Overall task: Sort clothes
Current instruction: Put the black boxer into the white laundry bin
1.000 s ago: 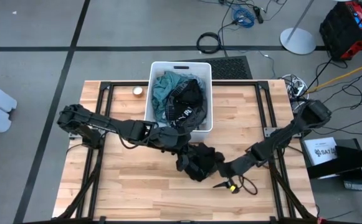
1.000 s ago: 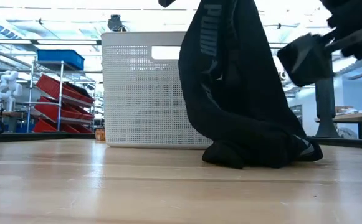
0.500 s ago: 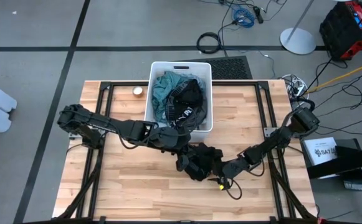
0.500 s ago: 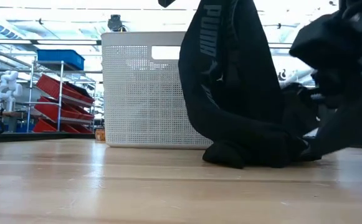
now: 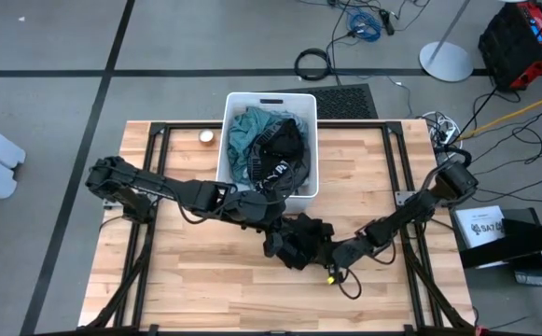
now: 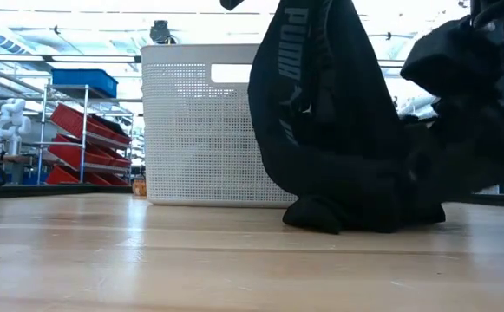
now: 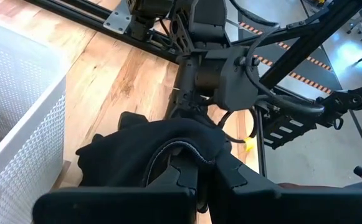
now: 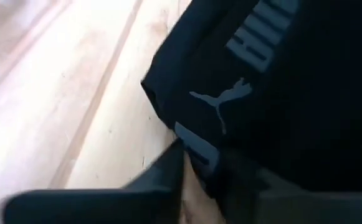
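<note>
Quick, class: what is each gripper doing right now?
Left gripper: shut on the black garment.
Right gripper: closing on the same black garment's edge.

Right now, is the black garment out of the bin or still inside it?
Out. The black garment hangs from the left gripper, its lower end bunched on the table in front of the white bin.

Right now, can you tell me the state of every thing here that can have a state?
black garment: hanging from the left gripper, lower end bunched on the table, in front of the bin.
left gripper: shut on the black garment, raised beside the bin.
right gripper: at the garment's lower edge, fingers around the hem.
white bin: upright, filled with teal clothes and dark clothes.
</note>
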Controlling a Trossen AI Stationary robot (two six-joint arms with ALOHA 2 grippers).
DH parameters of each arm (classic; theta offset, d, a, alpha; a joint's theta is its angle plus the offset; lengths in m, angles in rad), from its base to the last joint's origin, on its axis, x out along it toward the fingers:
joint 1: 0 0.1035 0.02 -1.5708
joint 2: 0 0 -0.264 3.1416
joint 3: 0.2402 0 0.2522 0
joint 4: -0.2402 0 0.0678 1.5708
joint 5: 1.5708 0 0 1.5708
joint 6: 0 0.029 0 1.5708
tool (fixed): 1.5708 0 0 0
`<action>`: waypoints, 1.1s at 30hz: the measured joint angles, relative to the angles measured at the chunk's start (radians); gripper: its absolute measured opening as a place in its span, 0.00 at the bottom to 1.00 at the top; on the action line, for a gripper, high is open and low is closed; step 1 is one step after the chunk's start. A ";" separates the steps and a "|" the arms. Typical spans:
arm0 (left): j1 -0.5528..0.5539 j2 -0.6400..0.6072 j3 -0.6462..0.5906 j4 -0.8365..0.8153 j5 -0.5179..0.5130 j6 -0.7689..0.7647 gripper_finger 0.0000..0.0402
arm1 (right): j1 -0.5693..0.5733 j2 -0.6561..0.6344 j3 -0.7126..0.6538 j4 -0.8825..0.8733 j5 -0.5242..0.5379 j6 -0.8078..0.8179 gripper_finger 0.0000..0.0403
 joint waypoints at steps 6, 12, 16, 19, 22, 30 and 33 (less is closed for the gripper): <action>0.000 0.000 0.000 -0.001 0.000 0.000 0.03 | -0.001 -0.091 0.003 -0.010 -0.011 -0.026 0.02; 0.000 0.000 0.000 -0.002 0.000 0.000 0.03 | 0.020 -0.245 0.048 -0.019 -0.147 -0.082 0.01; 0.000 0.000 0.000 -0.002 0.000 0.000 0.03 | 0.052 -0.329 0.095 -0.018 -0.218 -0.139 0.00; 0.000 0.000 0.000 -0.001 0.000 0.000 0.03 | 0.073 -0.371 0.123 -0.015 -0.173 -0.172 0.00; -0.005 0.007 0.000 0.018 -0.006 0.000 0.03 | 0.089 -0.389 0.139 -0.016 -0.004 -0.176 0.00; -0.045 0.066 0.001 0.039 -0.010 -0.001 0.03 | 0.093 -0.387 0.143 -0.047 0.249 -0.196 0.00; -0.057 0.092 0.001 0.043 -0.010 -0.001 0.03 | 0.096 -0.387 0.143 -0.050 0.260 -0.196 0.00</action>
